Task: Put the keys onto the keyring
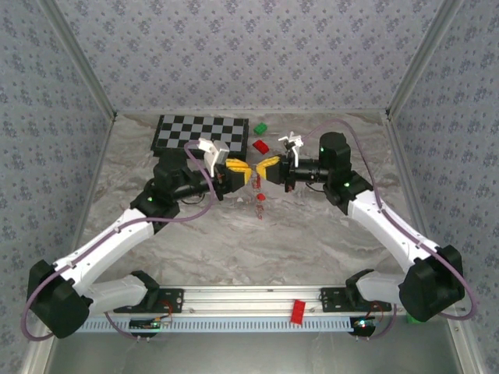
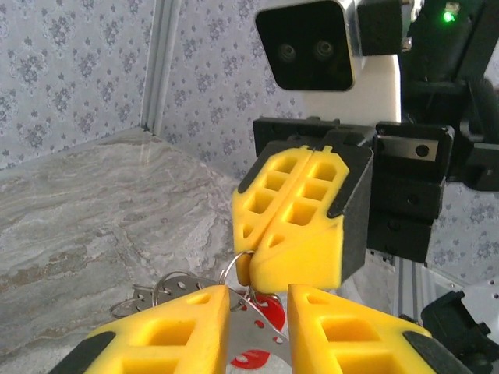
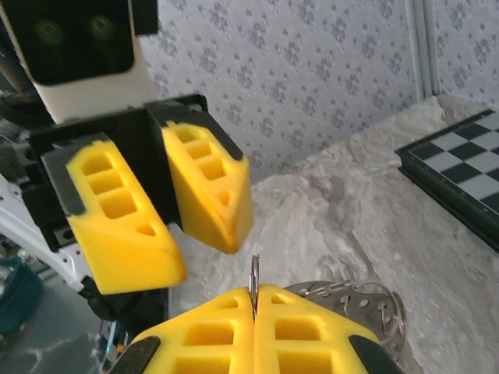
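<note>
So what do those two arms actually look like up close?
Both the left arm and right arm have white shells with black joints. A mauve cable loops along each. The jaws are chunky yellow wedges with hollow cells, on black mounts. Small green lights glow.

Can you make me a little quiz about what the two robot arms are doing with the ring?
1. True or false: the right tool is pinching the keyring.
2. Which tool is open? A) the left tool B) the right tool
3. What colour are the fingers on both tools?

Key: 1 true; 2 A; 3 yellow.
</note>
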You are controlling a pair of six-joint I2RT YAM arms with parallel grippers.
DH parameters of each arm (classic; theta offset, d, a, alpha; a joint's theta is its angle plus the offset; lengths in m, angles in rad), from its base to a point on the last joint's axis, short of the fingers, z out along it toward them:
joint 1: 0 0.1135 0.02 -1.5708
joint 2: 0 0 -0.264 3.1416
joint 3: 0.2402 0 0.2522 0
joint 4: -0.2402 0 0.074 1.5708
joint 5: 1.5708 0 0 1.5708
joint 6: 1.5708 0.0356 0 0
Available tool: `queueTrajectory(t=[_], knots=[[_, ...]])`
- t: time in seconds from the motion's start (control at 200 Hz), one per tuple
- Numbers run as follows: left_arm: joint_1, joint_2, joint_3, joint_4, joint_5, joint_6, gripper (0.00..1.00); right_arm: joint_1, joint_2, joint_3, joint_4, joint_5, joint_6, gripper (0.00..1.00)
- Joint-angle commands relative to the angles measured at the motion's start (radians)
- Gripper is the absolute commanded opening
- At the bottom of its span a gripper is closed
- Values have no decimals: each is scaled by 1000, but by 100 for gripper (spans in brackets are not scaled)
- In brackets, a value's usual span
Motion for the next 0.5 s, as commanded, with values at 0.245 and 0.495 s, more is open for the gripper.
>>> queueTrajectory(t=[0.245,0.495], knots=[[3,-2,125,-232,15,150,26,-6,23,169,-510,43,-398,0],[1,37,168,-376,-7,264,32,-7,58,192,-543,7,-444,0]])
